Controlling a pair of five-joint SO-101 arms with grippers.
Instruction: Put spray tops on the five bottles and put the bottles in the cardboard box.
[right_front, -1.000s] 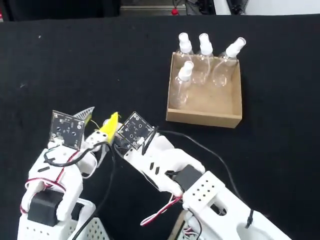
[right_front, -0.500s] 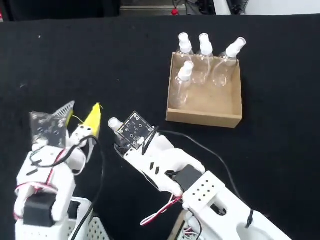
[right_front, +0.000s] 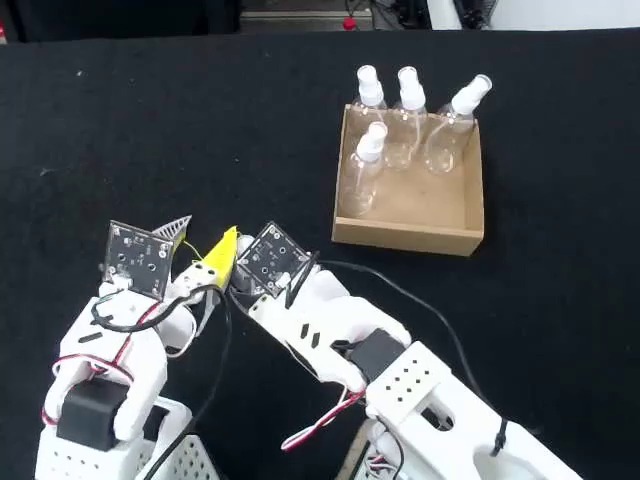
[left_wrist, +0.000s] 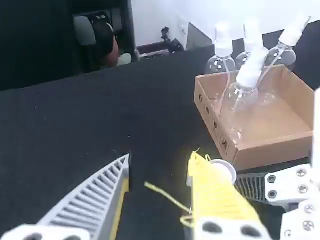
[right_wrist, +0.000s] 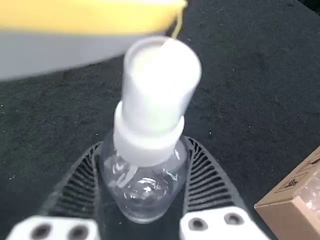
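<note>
Four bottles (right_front: 358, 180) in box (right_front: 405, 237), fifth bottle (right_wrist: 150, 130) outside

The bottle (right_wrist: 142, 200) in the right claw (right_wrist: 145, 150) shows whole in the right wrist view. Beside its spray top (right_wrist: 160, 85), the yellow finger (right_wrist: 90, 15) of the left claw (left_wrist: 160, 156) is a blur, and the cardboard box (right_wrist: 300, 205) is cut to a corner. In the high view, the right arm's camera board (right_front: 270, 258) and that finger cover the bottle. In the left wrist view, the finger hides most of the spray top.
</note>
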